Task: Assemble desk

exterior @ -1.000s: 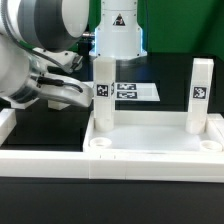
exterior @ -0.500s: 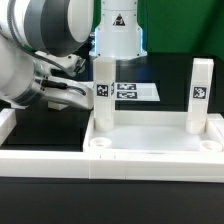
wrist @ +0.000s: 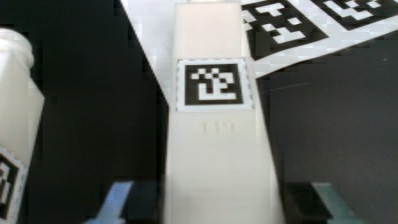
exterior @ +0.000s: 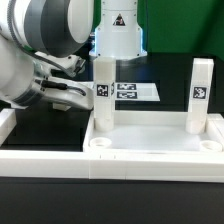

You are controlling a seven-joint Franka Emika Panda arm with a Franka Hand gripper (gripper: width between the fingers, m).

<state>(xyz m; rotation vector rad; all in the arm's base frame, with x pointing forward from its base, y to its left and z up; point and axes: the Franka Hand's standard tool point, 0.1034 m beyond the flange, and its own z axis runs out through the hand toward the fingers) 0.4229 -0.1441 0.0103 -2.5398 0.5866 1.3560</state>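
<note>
The top (exterior: 150, 162) is lying flat on the black table (exterior: 45, 135) with its rim facing up. Its long axis is running from the exterior view's left to its right. A white rail (exterior: 40, 160) is lying along the table just beside the top's end on the exterior view's left.

Two legs are standing upright in the top's far corner sockets, long axes vertical and free ends pointing up. The near leg (exterior: 103, 80) is sitting at the far corner on the exterior view's left, and the other leg (exterior: 200, 90) at the far corner on that view's right. Each one is showing a tag toward the exterior camera. Round sockets (exterior: 100, 143) are showing at the two near corners.

The gripper (wrist: 221, 205) is reaching in from the exterior view's left at a third leg, lying on the table. In the wrist view the fingers (wrist: 121, 203) are flanking this leg, one on each side, closed against the leg. The jaws are closed on the leg and gripping it.

The marker board (exterior: 135, 90) is lying flat on the table behind the top, between the two legs.
</note>
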